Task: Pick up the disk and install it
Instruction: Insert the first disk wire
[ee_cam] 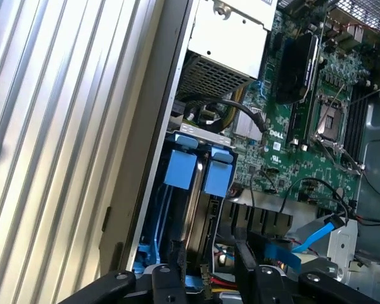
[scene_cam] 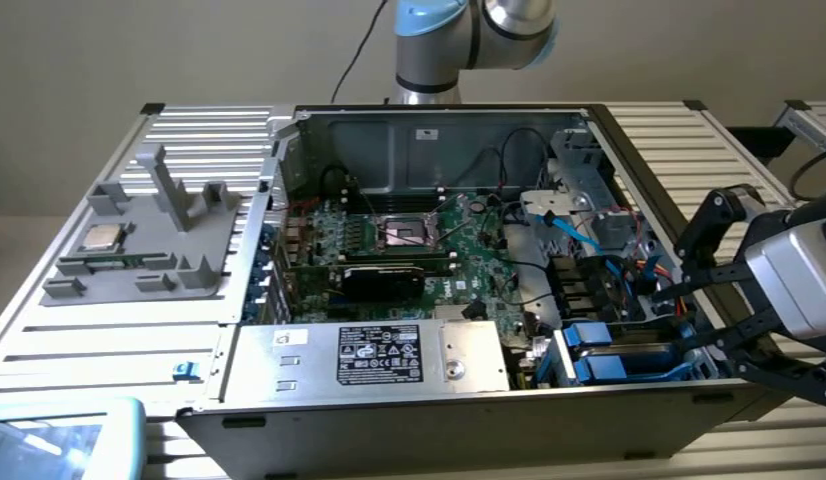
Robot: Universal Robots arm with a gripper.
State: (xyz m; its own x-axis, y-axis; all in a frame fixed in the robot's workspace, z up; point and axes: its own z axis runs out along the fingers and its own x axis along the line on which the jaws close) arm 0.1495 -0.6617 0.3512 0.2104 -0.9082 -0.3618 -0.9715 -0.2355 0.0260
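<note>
The disk [scene_cam: 613,358] stands on edge in the drive bay at the near corner of the open computer case, on the exterior view's right. Its blue bracket tab [ee_cam: 216,177] shows beside a second blue tab [ee_cam: 180,168]. My gripper [scene_cam: 680,320] hovers just outside the case wall by that bay, pointing in over the disk's end. In the wrist view my gripper [ee_cam: 208,266] has its dark fingers [ee_cam: 244,263] standing apart, with the bay showing through the gap and nothing clamped between them.
A silver power supply box with a black label [scene_cam: 386,355] fills the case's near side beside the bay. The green motherboard [scene_cam: 413,250] lies behind it, with blue cables [scene_cam: 573,235] above the bay. A grey fixture [scene_cam: 146,250] holding a CPU chip [scene_cam: 100,238] sits on the slatted table [scene_cam: 106,345].
</note>
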